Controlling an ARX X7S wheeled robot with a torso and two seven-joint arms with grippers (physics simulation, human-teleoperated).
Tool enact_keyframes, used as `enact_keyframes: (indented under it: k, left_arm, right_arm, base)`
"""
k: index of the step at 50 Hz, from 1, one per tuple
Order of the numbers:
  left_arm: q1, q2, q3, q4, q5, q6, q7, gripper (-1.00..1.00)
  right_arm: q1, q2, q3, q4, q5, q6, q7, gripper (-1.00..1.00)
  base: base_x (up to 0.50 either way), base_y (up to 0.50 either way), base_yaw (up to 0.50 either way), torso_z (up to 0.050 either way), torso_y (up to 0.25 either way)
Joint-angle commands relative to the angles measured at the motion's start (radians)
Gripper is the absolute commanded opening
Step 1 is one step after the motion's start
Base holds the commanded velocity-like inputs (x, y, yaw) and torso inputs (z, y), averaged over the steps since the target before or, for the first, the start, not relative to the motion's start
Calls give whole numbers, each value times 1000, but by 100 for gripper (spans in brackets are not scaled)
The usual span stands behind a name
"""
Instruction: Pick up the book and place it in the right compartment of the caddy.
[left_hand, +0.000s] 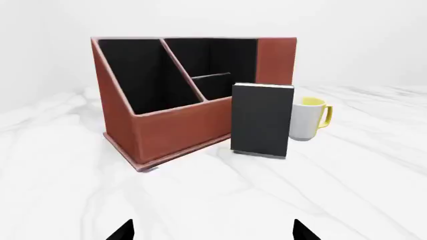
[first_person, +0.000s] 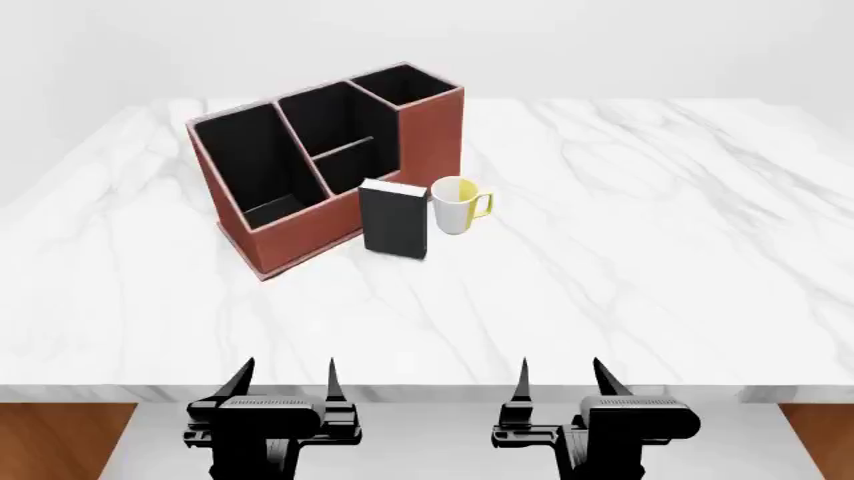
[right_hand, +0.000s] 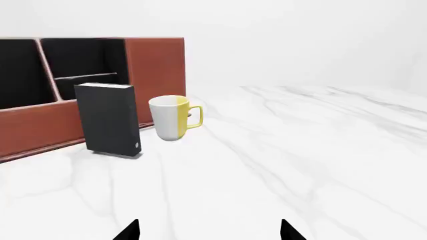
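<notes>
A: How many things on the white marble table (first_person: 641, 250)?
B: Three: one black hardcover book (first_person: 394, 219) upright, just before the reddish-brown four-section caddy (first_person: 320, 165); one white-and-yellow mug (first_person: 457, 205) beside the book.
A: Grippers?
B: Two. Left gripper (first_person: 286, 380) and right gripper (first_person: 561, 378) both spread, holding nothing, well short of the book.
</notes>
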Motion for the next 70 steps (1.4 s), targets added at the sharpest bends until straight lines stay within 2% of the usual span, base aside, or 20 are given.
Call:
enact_keyframes:
  k: [1,9,22,30,41,70]
  left_arm:
    - [0,-18,27,4,16,-29,-32,100]
    - [14,-48,51,84,-14,-100,-53,100]
    - [131,-104,43,582,-32,-349,-76,100]
    - [166,-112,24,766,-60,-433,-99,100]
    - [167,-116,0,809,-97,-462,-126,100]
    - [177,-146,15,840,-117,-472,-172,100]
  right_arm:
    - [-4,17,-14,-19,21,19,19,100]
    - [-12,43,-32,-79,64,64,48,100]
    - [-84,93,-44,-454,124,268,68,100]
    - [-112,108,-28,-602,171,336,86,100]
    - [-141,127,-25,-650,205,329,92,100]
    - [-139,156,-44,-650,238,342,120,100]
  base:
    - [0,0,0,0,0]
    - [0,0,0,0,0]
    - [0,0,0,0,0]
    - [0,0,0,0,0]
    - [62,0,0,0,0]
    - [500,0,0,0,0]
